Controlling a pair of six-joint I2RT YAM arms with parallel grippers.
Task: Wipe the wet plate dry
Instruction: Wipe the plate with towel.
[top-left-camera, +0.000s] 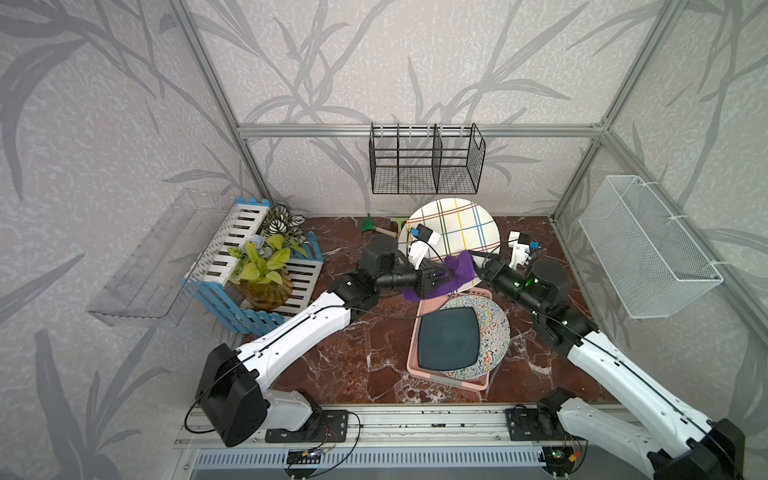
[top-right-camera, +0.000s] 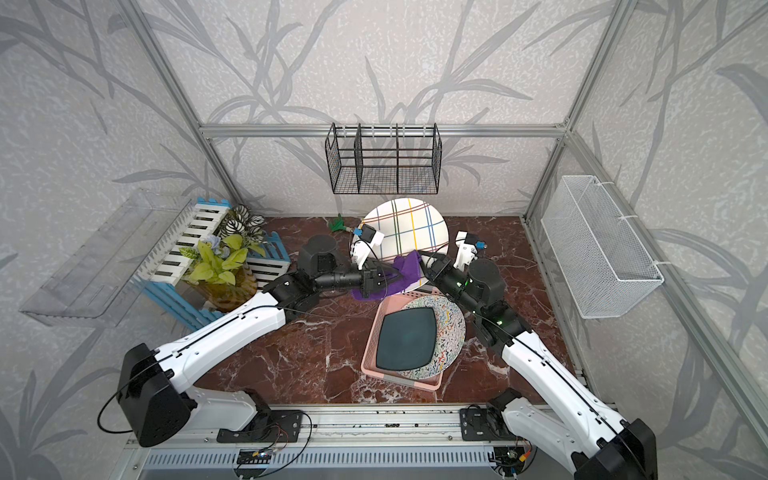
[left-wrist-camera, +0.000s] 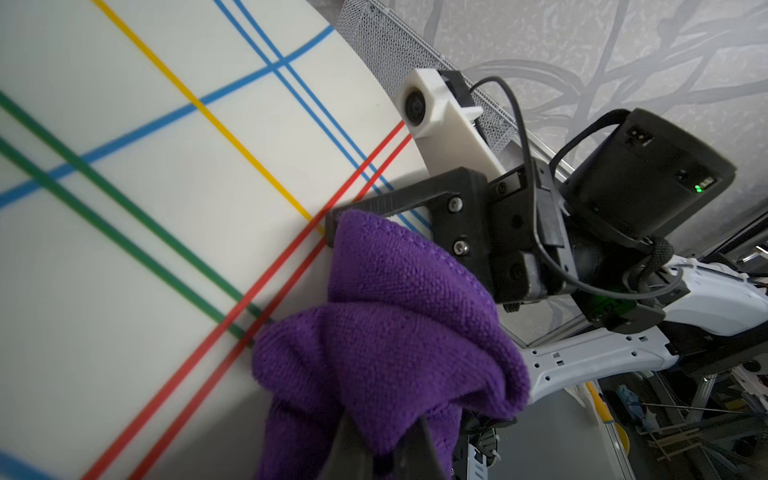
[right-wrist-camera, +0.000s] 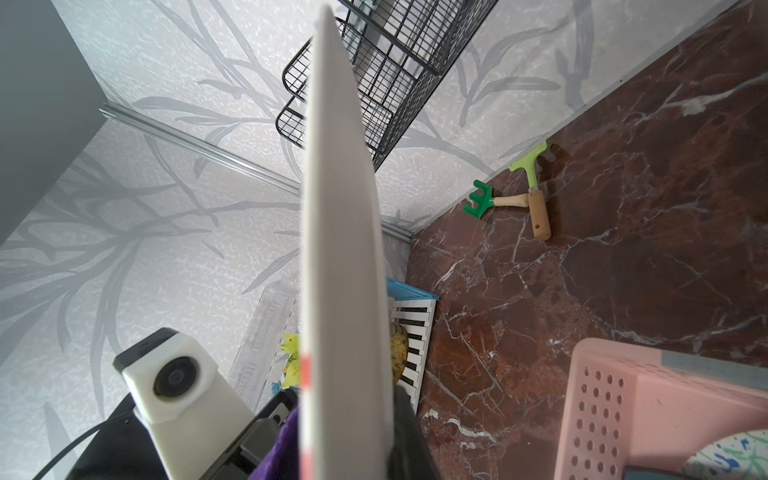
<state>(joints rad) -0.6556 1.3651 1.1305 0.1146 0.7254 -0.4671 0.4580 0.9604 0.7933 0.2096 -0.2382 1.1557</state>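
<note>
A white plate with coloured plaid lines (top-left-camera: 457, 226) (top-right-camera: 409, 226) stands tilted up on edge above the back of the table. My right gripper (top-left-camera: 478, 259) (top-right-camera: 424, 259) is shut on its lower right rim; the right wrist view shows the plate (right-wrist-camera: 340, 249) edge-on between the jaws. My left gripper (top-left-camera: 446, 274) (top-right-camera: 390, 272) is shut on a purple cloth (top-left-camera: 459, 270) (left-wrist-camera: 395, 332), which is bunched against the lower part of the plate's face (left-wrist-camera: 145, 208), just beside the right gripper's finger (left-wrist-camera: 332, 224).
A pink tray (top-left-camera: 413, 365) below the plate holds a dark square plate (top-left-camera: 449, 345) on a speckled round one (top-left-camera: 494, 328). Two toy rakes (right-wrist-camera: 519, 199) lie by the back wall. A fenced planter (top-left-camera: 266, 266) stands at the left. A black wire basket (top-left-camera: 426, 162) and a white mesh basket (top-left-camera: 648, 245) hang on the walls.
</note>
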